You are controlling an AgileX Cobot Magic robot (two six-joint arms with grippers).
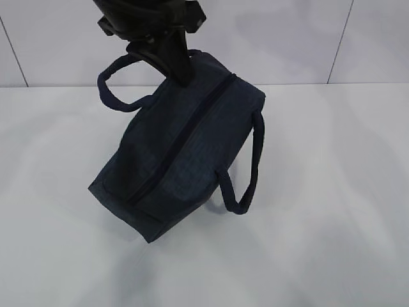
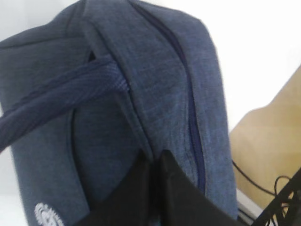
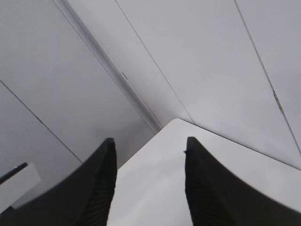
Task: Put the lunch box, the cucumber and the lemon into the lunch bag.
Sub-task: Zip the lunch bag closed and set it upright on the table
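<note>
Left gripper [image 2: 153, 162] pinched shut on bag [image 1: 179, 153] top by zipper [image 1: 182, 141], right gripper [image 3: 148, 155] open, empty; could slip, dropping bag.

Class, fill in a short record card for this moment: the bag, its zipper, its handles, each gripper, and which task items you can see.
bag: navy lunch bag, tilted, one end raised off the white table
zipper: zipper appears closed along the top
handles: two loops hang out, one per side
logo: white round logo on the side panel
left gripper: left gripper shut on the bag's upper end
right gripper: right gripper open, empty, away from the bag
lunch box, cucumber, lemon: not visible
</note>
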